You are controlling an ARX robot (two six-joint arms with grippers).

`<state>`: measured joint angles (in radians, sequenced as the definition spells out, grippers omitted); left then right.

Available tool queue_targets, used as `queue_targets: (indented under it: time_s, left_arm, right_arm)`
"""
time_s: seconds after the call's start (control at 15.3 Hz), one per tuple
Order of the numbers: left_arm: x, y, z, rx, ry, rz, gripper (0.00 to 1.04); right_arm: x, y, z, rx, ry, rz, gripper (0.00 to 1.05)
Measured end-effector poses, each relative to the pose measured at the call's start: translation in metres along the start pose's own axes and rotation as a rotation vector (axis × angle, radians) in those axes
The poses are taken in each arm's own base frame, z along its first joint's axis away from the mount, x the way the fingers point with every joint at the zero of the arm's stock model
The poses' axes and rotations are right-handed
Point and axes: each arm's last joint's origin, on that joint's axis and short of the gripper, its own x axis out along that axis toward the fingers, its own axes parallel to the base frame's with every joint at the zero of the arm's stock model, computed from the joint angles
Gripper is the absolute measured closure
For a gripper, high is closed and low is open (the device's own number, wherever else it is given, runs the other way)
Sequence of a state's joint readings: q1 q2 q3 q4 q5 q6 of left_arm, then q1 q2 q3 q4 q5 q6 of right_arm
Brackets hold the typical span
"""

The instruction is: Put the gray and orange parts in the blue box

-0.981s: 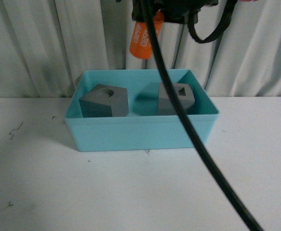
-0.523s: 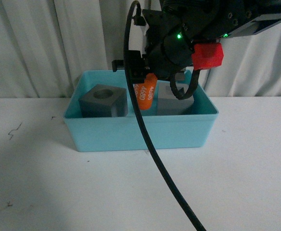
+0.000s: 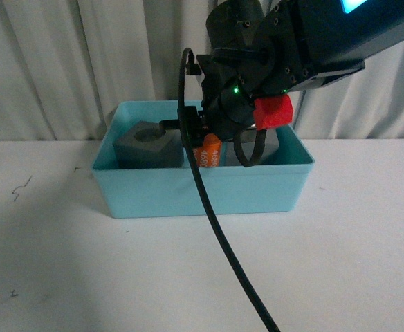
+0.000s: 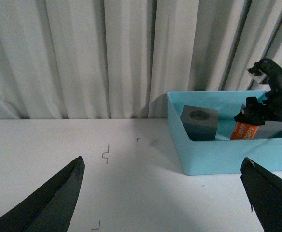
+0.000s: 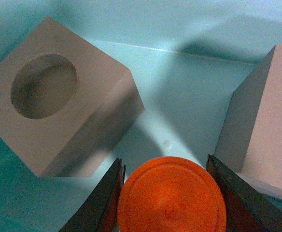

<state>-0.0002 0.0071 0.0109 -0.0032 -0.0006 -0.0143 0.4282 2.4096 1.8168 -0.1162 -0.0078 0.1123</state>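
Note:
The blue box (image 3: 202,190) stands on the white table against the curtain. Inside it at the left sits a gray cube with a round recess (image 3: 147,144) (image 5: 59,116) (image 4: 200,122). A second gray cube (image 5: 266,140) lies at the right, mostly hidden behind the arm in the front view. My right gripper (image 3: 209,149) (image 5: 167,193) reaches down into the box between the cubes, opening around the orange cylinder (image 3: 209,151) (image 5: 172,195) (image 4: 246,130). My left gripper (image 4: 162,188) hangs open over bare table, apart from the box.
A black cable (image 3: 216,228) runs from the right arm down across the front of the box. White curtains (image 3: 50,62) close off the back. The table (image 3: 84,263) bears small dark marks (image 4: 105,154).
The right arm has come down from above the box; the orange cylinder has dropped from over the rim to low between the two gray cubes.

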Motion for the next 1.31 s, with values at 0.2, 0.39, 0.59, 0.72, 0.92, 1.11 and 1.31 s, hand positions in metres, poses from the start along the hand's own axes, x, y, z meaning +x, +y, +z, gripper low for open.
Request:
queue_targets:
  time_s: [0.2,0.39,0.59,0.72,0.92,1.11,1.31]
  left_arm:
    - [0.000,0.000,0.000,0.000,0.000,0.000,0.07]
    - [0.000,0.000,0.000,0.000,0.000,0.000,0.07]
    - [0.000,0.000,0.000,0.000,0.000,0.000,0.07]
    - [0.000,0.000,0.000,0.000,0.000,0.000,0.07]
    - [0.000,0.000,0.000,0.000,0.000,0.000,0.07]
    - [0.000,0.000,0.000,0.000,0.000,0.000,0.07]
    - [0.000,0.000,0.000,0.000,0.000,0.000,0.07]
  right_arm:
    - [0.005,0.002,-0.001,-0.002,0.004,-0.005,0.58]
    - [0.005,0.003,-0.001,-0.003,0.003,-0.003,0.46]
    - [0.006,0.003,-0.001,-0.002,-0.005,0.004,0.18]
    - [0.005,0.003,0.003,0.007,-0.036,0.016,0.05]
    - [-0.044,0.003,0.031,0.017,-0.207,0.038,0.06]
    - [-0.148,-0.017,0.063,0.037,-0.451,0.022,0.06]
    - [-0.227,-0.054,0.022,0.111,-0.503,-0.159,0.06]
